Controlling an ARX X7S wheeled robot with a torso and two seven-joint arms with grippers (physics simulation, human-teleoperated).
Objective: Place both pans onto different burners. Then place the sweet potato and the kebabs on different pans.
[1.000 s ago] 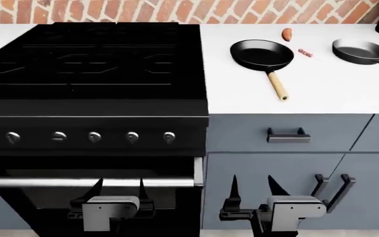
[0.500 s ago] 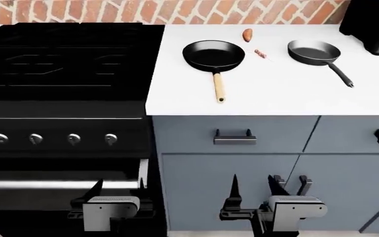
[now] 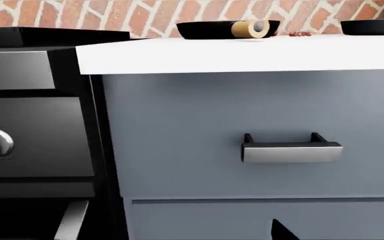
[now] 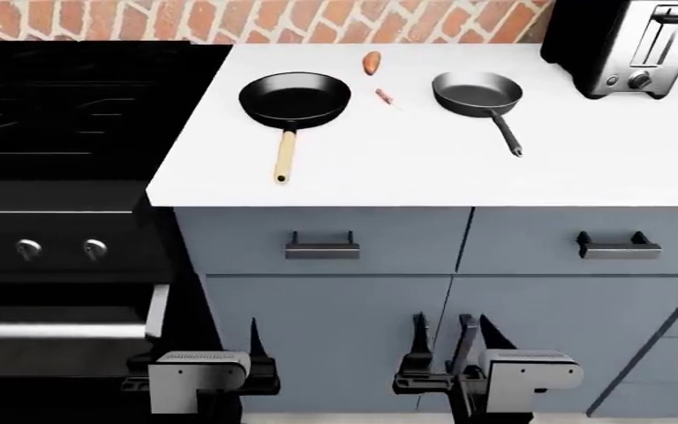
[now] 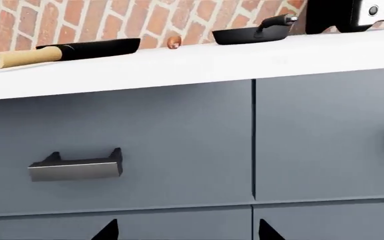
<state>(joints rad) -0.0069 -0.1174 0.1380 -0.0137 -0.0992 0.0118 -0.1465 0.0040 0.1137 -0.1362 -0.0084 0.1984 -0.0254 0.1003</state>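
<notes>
Both pans sit empty on the white desk [image 4: 433, 168], none on the burners [image 4: 68, 106]. The black pan [image 4: 296, 97] with the wooden handle lies nearest the range; the grey pan [image 4: 477, 93] with the thin black handle lies further right, well apart from it. Between them, at the back near the brick wall, lies the sweet potato [image 4: 371, 62], and just in front of it the kebabs [image 4: 387, 97], touching neither pan.

A toaster [image 4: 621, 44] stands at the desk's far right, its top cut off by the frame. Only the right part of the range shows, with three knobs [image 4: 29, 249] visible.

The left hand [image 4: 212, 340] and right hand [image 4: 448, 340] hang low in front of the grey cabinet doors, each with fingers spread and holding nothing. From the wrist cameras only dark fingertips show at the edge; the kebabs there are a small reddish blur, and the sweet potato shows above the desk's edge in the right one.
</notes>
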